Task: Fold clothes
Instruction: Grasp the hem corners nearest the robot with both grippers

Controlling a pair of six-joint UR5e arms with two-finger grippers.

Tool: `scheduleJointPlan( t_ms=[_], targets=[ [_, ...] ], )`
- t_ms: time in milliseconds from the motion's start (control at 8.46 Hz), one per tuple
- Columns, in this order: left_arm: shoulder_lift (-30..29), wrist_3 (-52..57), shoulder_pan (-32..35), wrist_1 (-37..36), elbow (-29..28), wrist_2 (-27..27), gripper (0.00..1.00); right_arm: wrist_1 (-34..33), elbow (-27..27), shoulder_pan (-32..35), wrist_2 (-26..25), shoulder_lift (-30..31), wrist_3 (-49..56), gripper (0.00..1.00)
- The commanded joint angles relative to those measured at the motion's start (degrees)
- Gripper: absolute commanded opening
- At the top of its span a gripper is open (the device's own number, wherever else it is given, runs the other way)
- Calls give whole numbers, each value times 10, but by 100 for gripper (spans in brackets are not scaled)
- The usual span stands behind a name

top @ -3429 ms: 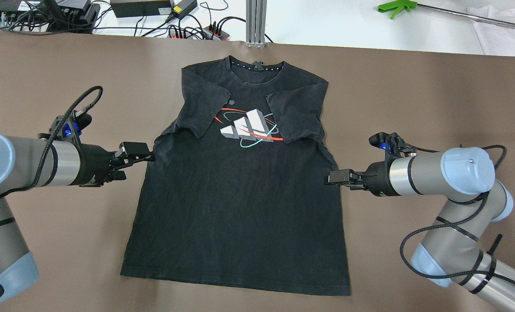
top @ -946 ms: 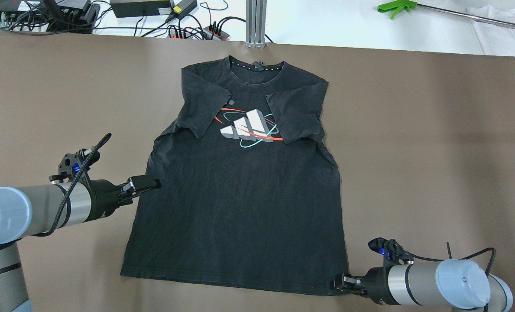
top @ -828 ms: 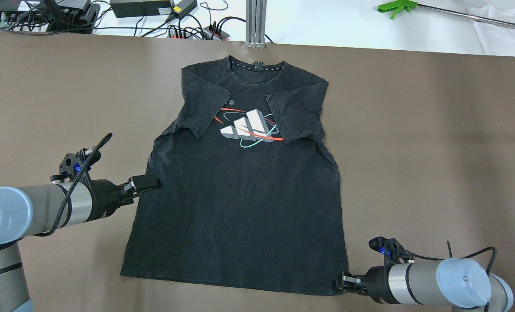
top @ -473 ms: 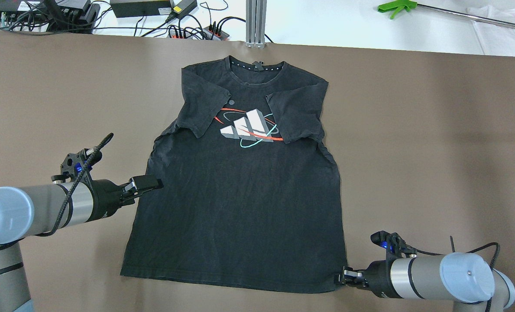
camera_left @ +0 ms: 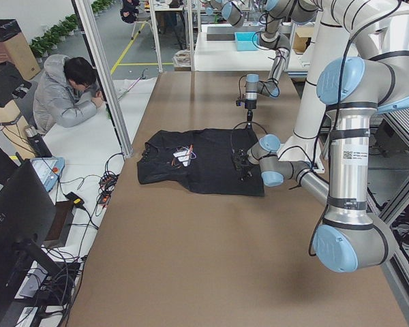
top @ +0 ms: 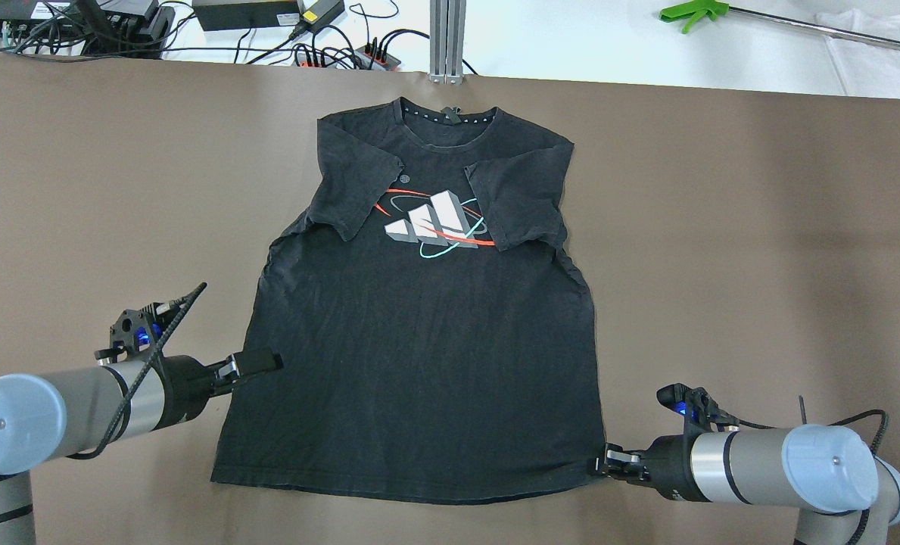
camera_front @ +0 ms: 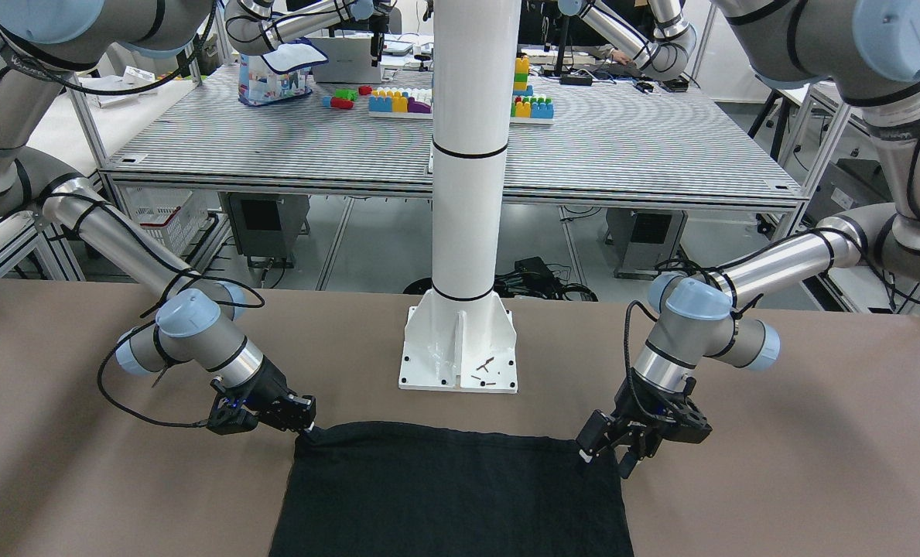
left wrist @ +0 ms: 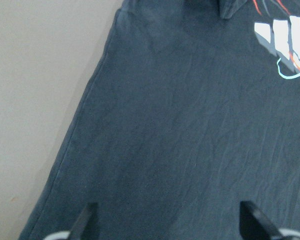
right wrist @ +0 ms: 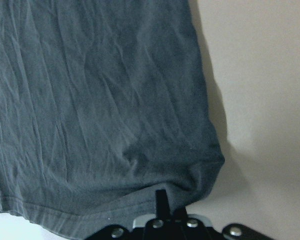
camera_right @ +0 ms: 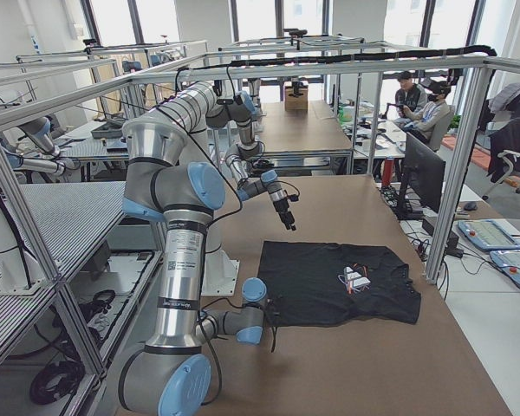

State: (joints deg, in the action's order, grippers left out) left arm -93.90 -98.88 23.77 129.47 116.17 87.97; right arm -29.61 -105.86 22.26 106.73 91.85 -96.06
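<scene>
Desk: Claw states?

Me: The right claw (top: 605,463) is pinched closed on the black T-shirt (top: 419,363). It has the hem corner right at its tips, and the cloth puckers there. The left claw (top: 256,362) is spread wide and holds nothing. It hovers over the shirt's side edge, and the hem corner on its side lies back from its tips, toward the robot.

Desk: The shirt itself?

Me: Flat on the brown table (top: 722,227), logo up, both sleeves folded in over the chest. It stretches away ahead of both claws.

Desk: What could go wrong?

Me: A lopsided grasp. If I lift the right alone, the hem drags skew and the sleeves may slide out. If the left closes where it is, it takes only air, well above the cloth. The wrist view shows only one right finger, so I can't confirm both layers are caught. With the top layer alone, the shirt would peel open.
</scene>
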Motion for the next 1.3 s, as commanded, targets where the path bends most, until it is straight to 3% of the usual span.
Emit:
scheduleJointPlan(
  t_ms=[0, 1182],
  targets=[
    [35, 1, -46, 39, -2, -25, 100, 1, 0, 10, 0, -1, 7, 0],
    [90, 6, -138, 50, -23, -102, 100, 1, 2, 9, -1, -4, 12, 0]
  ],
)
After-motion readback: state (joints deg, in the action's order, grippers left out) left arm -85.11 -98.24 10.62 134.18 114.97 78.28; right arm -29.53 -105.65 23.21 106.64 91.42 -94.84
